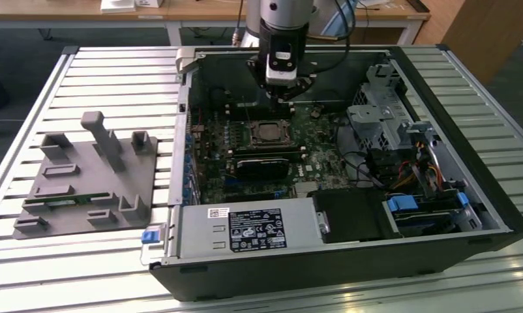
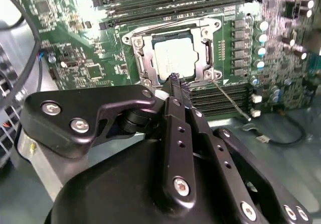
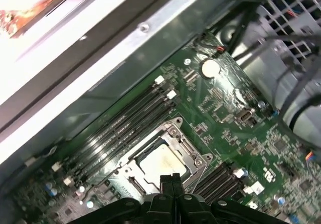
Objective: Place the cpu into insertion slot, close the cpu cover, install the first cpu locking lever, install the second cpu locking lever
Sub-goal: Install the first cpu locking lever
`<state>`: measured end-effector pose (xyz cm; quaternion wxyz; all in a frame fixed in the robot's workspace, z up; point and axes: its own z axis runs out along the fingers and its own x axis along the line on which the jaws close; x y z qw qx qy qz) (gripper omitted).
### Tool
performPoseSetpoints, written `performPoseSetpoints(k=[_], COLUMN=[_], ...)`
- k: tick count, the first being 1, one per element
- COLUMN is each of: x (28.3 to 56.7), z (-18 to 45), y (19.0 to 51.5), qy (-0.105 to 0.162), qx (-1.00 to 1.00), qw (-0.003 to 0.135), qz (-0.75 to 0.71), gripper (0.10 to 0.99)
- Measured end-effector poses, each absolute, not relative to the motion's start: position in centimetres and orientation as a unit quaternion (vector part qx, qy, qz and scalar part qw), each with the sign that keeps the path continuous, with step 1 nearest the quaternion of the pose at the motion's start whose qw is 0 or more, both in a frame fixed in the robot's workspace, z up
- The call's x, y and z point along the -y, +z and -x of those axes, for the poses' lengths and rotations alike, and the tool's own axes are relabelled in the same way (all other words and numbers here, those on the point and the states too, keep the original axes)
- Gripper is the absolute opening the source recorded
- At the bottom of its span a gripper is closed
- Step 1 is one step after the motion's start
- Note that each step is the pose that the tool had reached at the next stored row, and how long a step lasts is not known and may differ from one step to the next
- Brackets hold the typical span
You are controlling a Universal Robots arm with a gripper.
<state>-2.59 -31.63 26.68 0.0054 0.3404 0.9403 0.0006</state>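
Cpu (image 2: 174, 57) down flat inside the insertion slot (image 2: 170, 35), dead ahead of the gripper (image 2: 173, 81), ringed by the cpu cover (image 2: 146, 63). Fingers (image 2: 174, 101) pressed together, nothing between them, tips right at the socket's near edge. All inside the open computer case (image 1: 331, 274), on its green board (image 2: 75, 43).

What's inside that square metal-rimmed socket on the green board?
A pale grey-beige square chip lies in the socket, with a thin silvery metal frame around its edges. Whatever is beneath the chip is covered, and the black gripper hides one edge.
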Motion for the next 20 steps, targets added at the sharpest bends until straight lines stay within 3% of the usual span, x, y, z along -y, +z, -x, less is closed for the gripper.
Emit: performPoseSetpoints(k=[20], x=[31.63], z=[2.60], y=[26.64], qy=[0.002], qx=[-0.979], qw=[0.005], qz=[-0.202], gripper=[0.106])
